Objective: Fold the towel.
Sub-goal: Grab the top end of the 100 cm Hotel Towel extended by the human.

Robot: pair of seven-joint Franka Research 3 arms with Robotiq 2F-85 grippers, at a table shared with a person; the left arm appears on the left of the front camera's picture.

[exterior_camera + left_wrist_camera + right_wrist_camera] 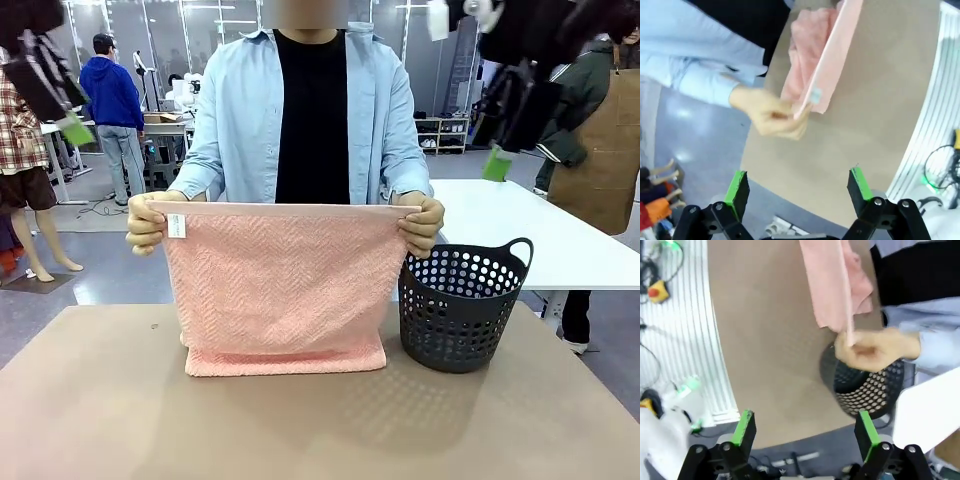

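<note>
Both tools are hanging high over my side of the worktop [300, 430], and I am seeing their jaws standing wide apart with nothing between them. The left tool [798, 187] is showing two green pads with bare worktop in the gap, and the right tool [805, 432] is doing the same.

Across the worktop one person [315, 120] is standing at the far edge, facing me. That person is holding up the towel [280, 290], one salmon-pink cloth. It is hanging stretched by its top edge like a curtain, while its lower edge is resting on the worktop. The towel is sitting between my two tools and below them, well apart from both. From each wrist camera it is lying far ahead of that tool, toward the far edge.

One dark basket [460, 310] with a perforated wall is standing upright just beside the towel, on my right. I cannot tell whether cloth and basket are touching.

Two hands are pinching the towel's upper corners: the tag-side hand [147, 222] on my left and the basket-side hand [422, 225] above the basket's rim. One small white tag [176, 226] is hanging at the upper left corner, just beside the tag-side hand.
</note>
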